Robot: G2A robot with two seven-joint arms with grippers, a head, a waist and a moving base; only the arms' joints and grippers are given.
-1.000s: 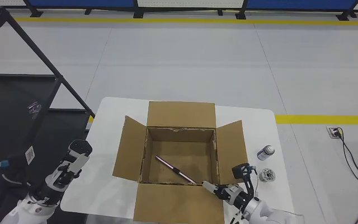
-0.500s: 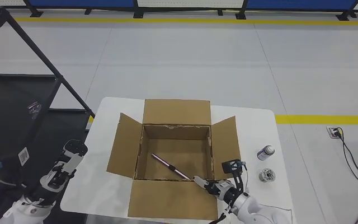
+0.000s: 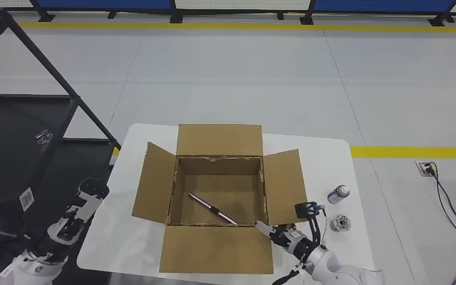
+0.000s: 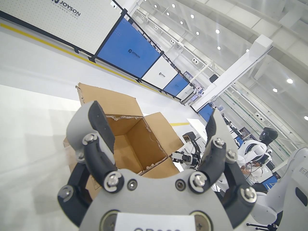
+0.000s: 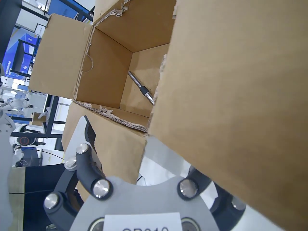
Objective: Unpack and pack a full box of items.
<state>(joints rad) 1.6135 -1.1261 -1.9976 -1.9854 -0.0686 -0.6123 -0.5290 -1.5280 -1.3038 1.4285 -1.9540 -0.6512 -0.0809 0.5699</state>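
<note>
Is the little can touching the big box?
Apart. The top view shows a strip of bare table between the can and the nearest flap of the box.

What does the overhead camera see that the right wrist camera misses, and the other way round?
Overhead: the white table, with a spray can and a small round metal part standing right of the box. Right wrist: a close look at the torn cardboard edges along the box's rim. Both: the open cardboard box and the metal rod lying on its floor, with the right end effector at the box's near right corner.
</note>
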